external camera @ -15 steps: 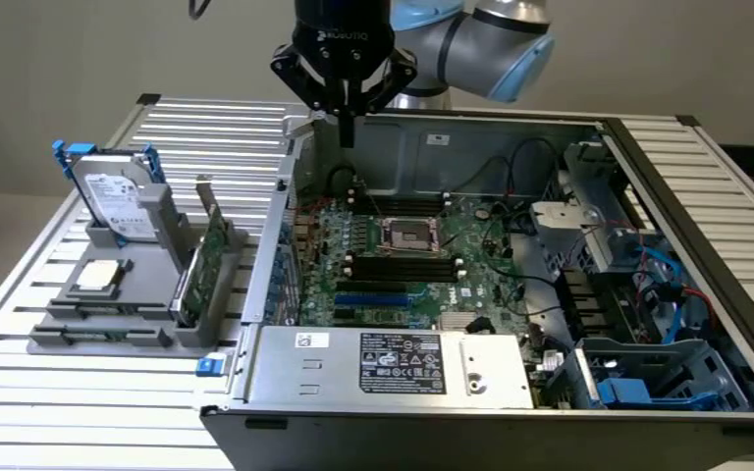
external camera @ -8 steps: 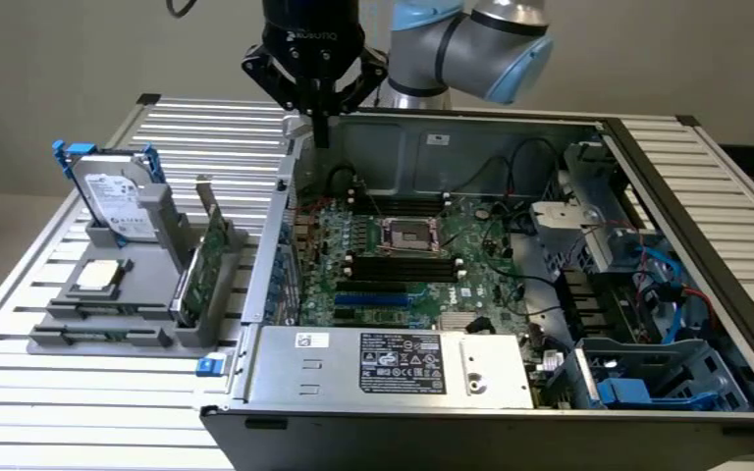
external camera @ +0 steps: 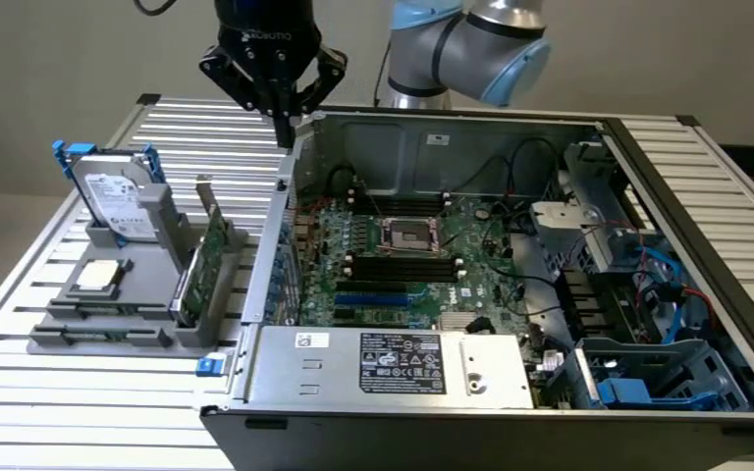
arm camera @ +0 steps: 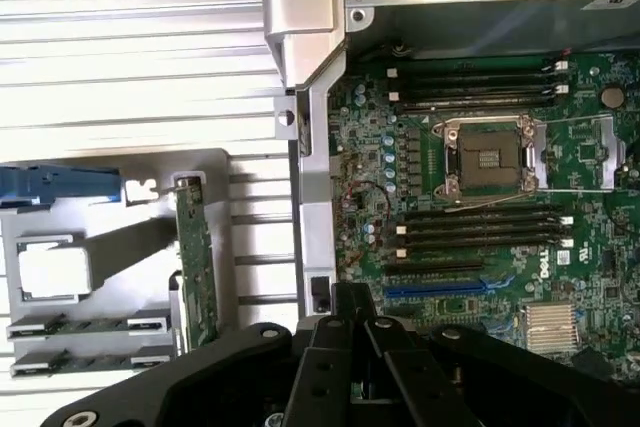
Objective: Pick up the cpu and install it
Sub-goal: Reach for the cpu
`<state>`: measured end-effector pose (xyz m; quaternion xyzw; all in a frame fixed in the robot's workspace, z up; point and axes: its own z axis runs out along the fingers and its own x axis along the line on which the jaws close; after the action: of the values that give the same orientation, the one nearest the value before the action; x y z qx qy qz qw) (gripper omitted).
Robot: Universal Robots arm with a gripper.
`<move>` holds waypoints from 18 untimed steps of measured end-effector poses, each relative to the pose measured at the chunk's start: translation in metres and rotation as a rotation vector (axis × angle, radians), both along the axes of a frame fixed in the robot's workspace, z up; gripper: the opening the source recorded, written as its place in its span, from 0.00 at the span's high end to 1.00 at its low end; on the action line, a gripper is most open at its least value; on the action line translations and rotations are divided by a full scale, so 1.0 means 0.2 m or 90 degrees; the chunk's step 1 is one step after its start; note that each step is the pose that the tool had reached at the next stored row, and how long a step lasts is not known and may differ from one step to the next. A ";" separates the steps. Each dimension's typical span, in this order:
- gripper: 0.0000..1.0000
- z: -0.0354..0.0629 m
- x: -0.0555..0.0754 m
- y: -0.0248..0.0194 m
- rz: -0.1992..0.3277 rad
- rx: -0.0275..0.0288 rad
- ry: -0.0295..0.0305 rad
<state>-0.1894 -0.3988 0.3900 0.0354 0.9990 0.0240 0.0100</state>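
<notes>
Jaws pressed together, empty; black gripper [external camera: 282,126] above grey metal case wall [external camera: 279,211]. Small silvery square cpu [external camera: 99,277] well apart, exterior view's left. Squeezed jaws might bump it, not grab.

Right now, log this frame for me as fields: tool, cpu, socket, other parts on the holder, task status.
tool: shut, holding nothing, above the case wall on the exterior view's left
cpu: lying flat in the grey holder, outside the case
socket: on the motherboard, looks empty
other parts on holder: hard drive and green card, both upright
task status: cpu not yet picked up
</notes>
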 end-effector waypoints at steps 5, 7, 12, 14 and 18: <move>0.89 -0.005 -0.11 0.000 0.000 0.0000 0.0000; 0.89 -0.007 -0.16 0.000 0.000 0.0000 0.0001; 0.89 -0.015 -0.27 0.000 0.000 -0.0001 0.0001; 0.89 -0.018 -0.32 0.000 0.000 0.0000 0.0004; 0.89 -0.030 -0.41 0.000 0.000 0.0000 0.0019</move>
<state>-0.2712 -0.3988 0.3840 0.0354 0.9990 0.0239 0.0085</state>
